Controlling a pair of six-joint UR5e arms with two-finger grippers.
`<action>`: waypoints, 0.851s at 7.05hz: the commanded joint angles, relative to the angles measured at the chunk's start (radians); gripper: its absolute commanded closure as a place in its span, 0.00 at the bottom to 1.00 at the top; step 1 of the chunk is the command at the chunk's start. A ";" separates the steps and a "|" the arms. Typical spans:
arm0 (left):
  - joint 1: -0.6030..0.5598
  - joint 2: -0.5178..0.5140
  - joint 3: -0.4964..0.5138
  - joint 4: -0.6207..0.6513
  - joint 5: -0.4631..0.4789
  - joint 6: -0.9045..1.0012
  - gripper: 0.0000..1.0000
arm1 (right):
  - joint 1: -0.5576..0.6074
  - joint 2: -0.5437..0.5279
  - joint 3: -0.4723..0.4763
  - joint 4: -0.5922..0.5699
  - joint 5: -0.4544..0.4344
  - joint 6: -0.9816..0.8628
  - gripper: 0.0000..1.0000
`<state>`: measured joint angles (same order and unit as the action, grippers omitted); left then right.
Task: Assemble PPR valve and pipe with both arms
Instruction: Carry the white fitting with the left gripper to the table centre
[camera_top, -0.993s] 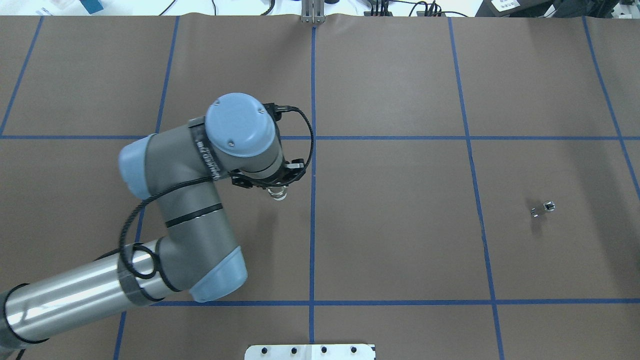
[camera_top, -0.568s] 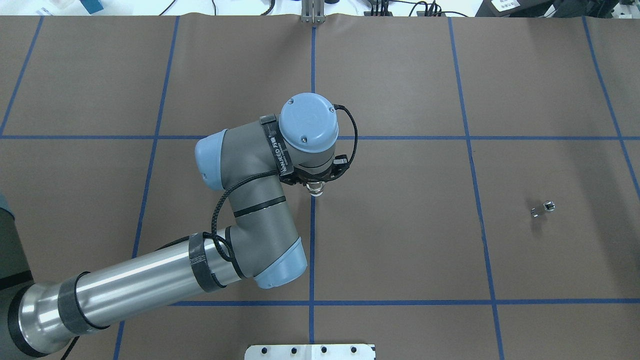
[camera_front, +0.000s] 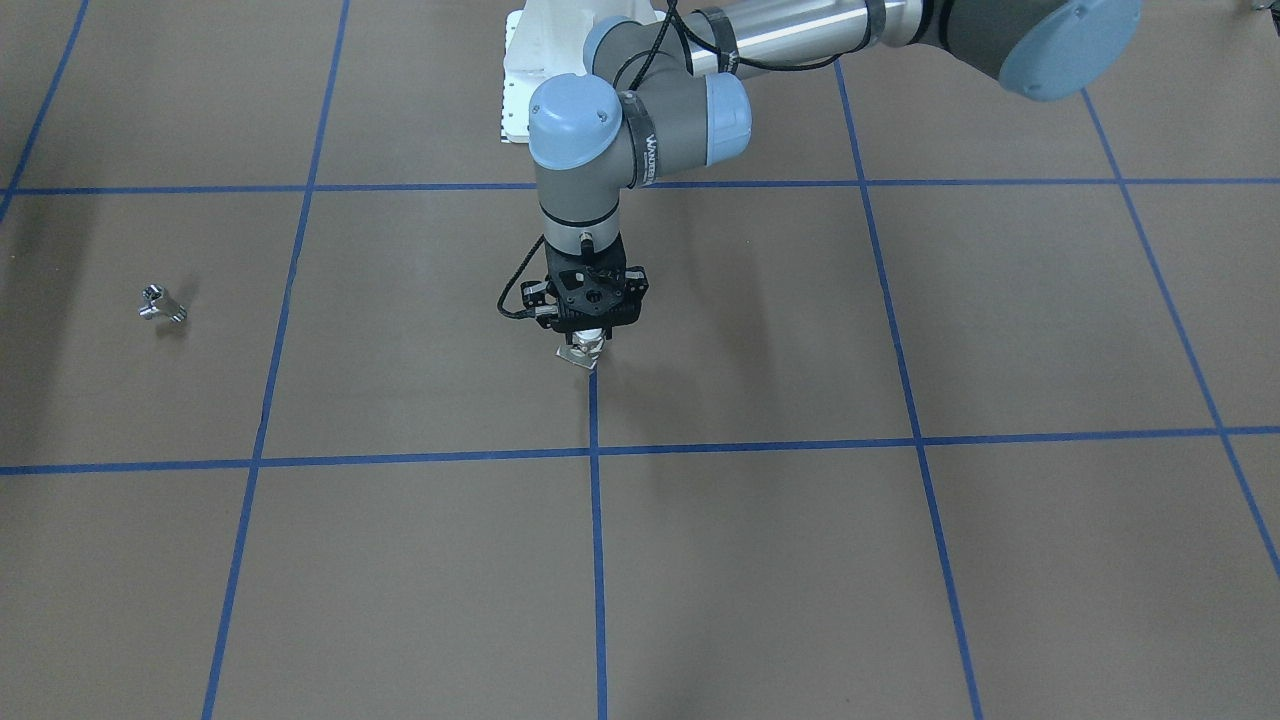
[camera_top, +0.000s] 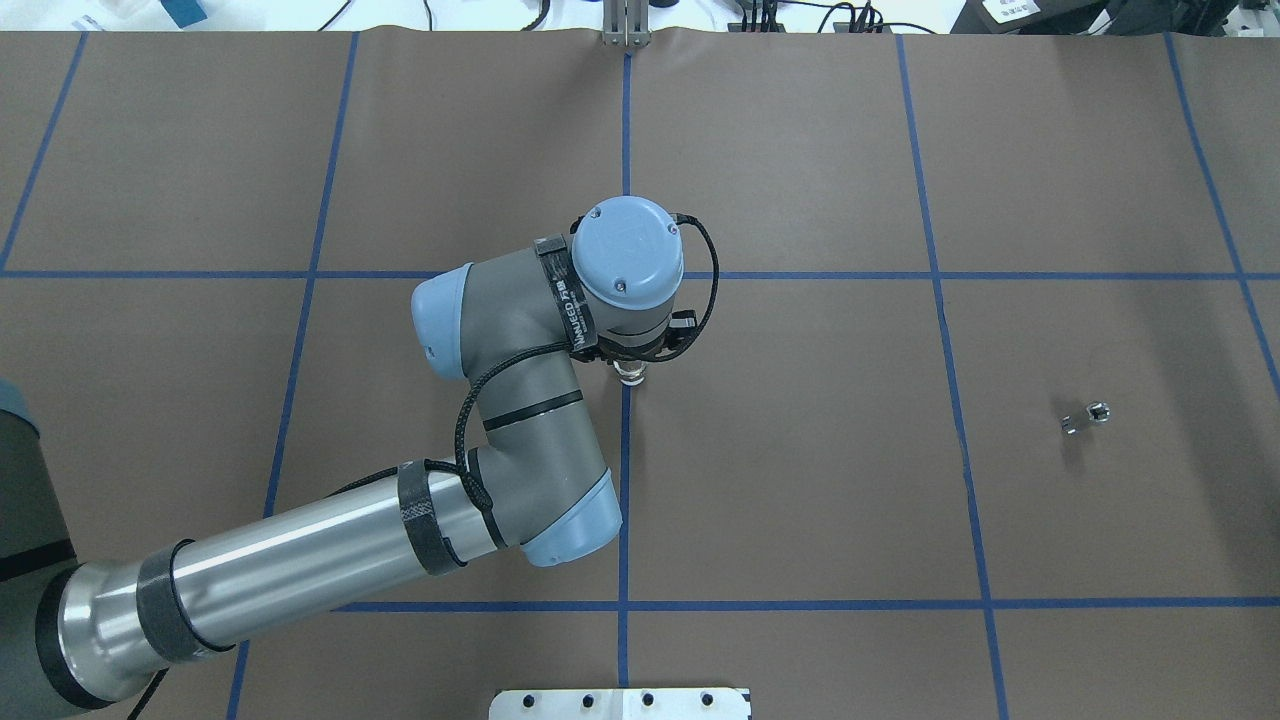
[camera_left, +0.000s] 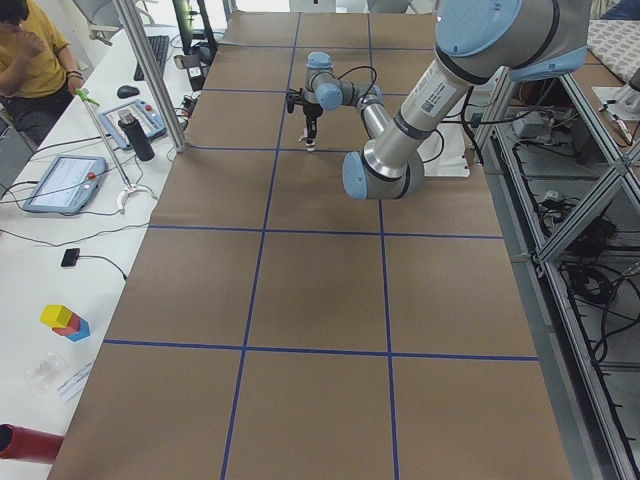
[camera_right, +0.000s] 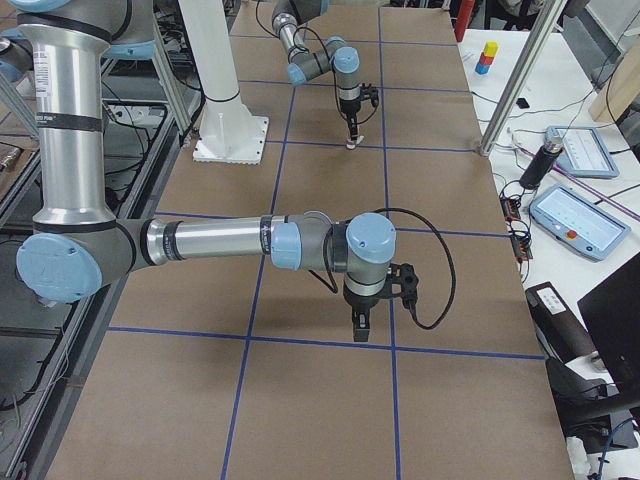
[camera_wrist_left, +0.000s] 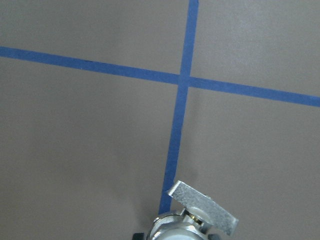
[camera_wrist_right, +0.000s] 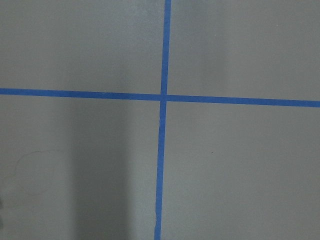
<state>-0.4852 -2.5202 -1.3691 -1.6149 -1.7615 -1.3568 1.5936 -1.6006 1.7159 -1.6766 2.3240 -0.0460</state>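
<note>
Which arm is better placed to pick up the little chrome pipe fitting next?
Right, probably. The left tool grips the PPR valve over the centre line, far from the pipe, which lies on the robot's right side. The right arm hangs over that side.

Overhead and front cameras face each other across the table (camera_top: 800, 150); both wrist cameras look closely down.

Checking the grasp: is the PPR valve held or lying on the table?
Held. The left gripper is shut on the PPR valve, which rests on the table between its fingers.
</note>
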 joint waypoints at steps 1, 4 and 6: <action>0.000 0.001 -0.002 -0.002 0.000 0.041 0.00 | -0.001 0.001 -0.001 0.000 0.000 0.000 0.00; -0.054 0.015 -0.144 0.073 -0.050 0.161 0.00 | -0.003 0.005 0.001 0.000 0.000 0.000 0.00; -0.148 0.192 -0.401 0.147 -0.145 0.351 0.00 | -0.003 0.008 0.023 0.000 -0.002 -0.012 0.00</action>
<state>-0.5804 -2.4451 -1.6086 -1.5030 -1.8575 -1.1197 1.5908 -1.5943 1.7222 -1.6759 2.3237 -0.0558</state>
